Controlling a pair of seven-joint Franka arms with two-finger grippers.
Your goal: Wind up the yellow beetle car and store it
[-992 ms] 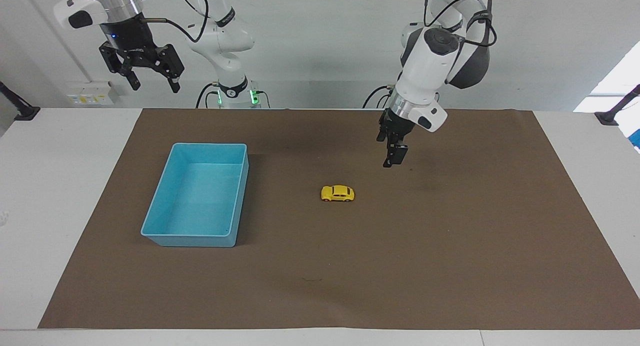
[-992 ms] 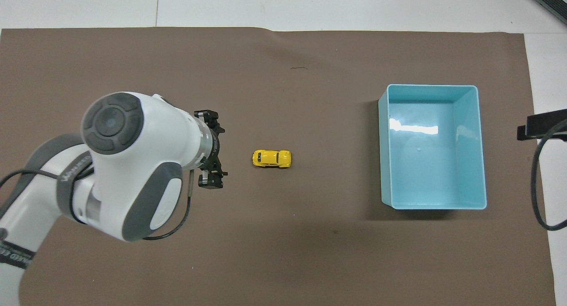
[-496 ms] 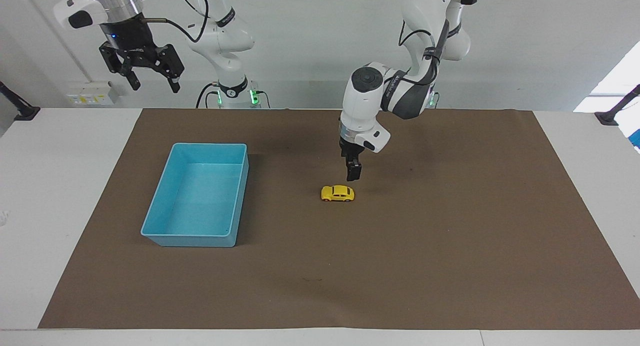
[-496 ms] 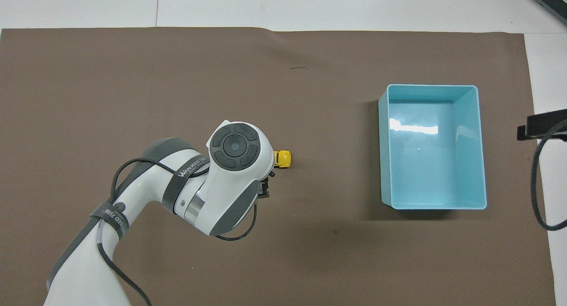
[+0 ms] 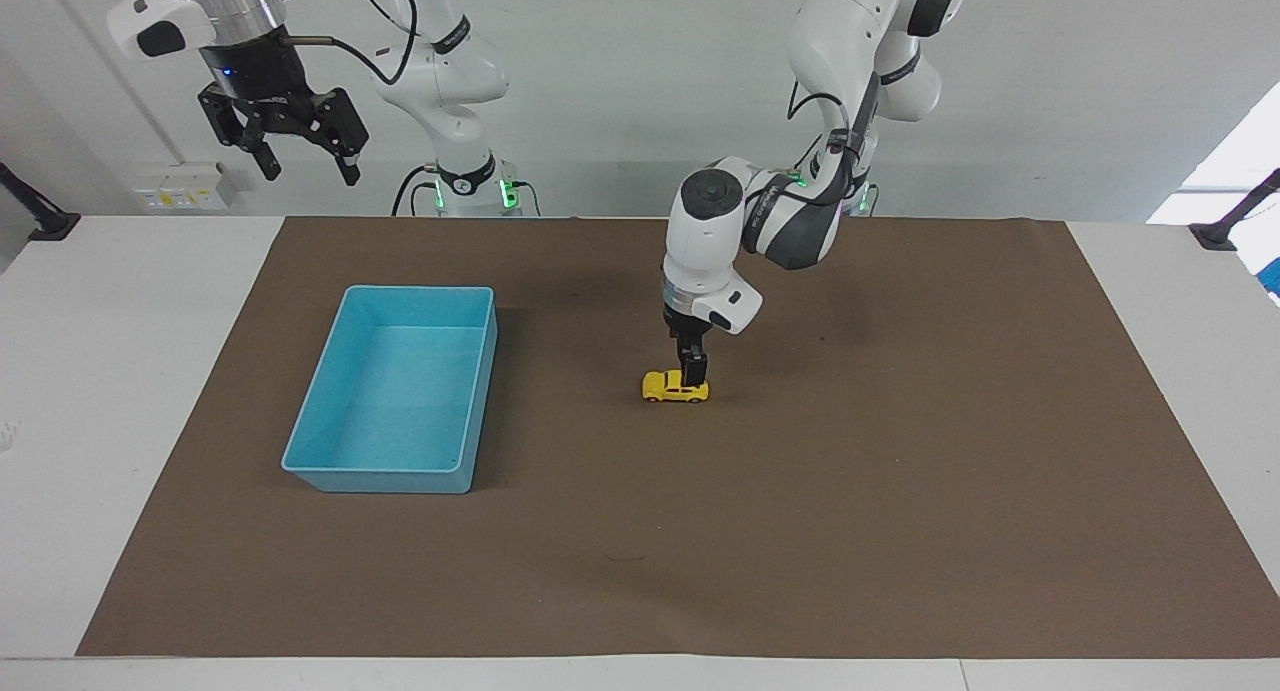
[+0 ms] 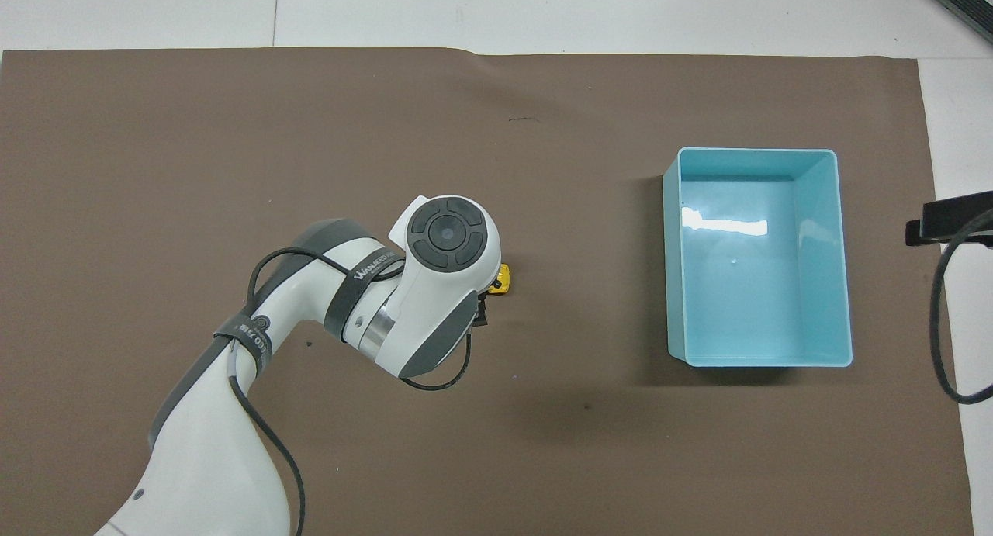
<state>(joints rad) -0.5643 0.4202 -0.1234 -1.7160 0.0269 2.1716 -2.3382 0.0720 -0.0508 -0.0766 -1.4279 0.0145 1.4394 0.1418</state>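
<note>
Yellow beetle car (image 5: 671, 387) on its wheels, lengthwise along the table's arm-to-arm line

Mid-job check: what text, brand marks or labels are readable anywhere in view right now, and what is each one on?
"WANJEED...", only partly legible: on the dark strap round the left arm.
Strap lower on the same arm: lettering too blurred to read.
Wall plate beside the right gripper: markings too small to read.
Yellow beetle car, blue bin: no text visible.
</note>
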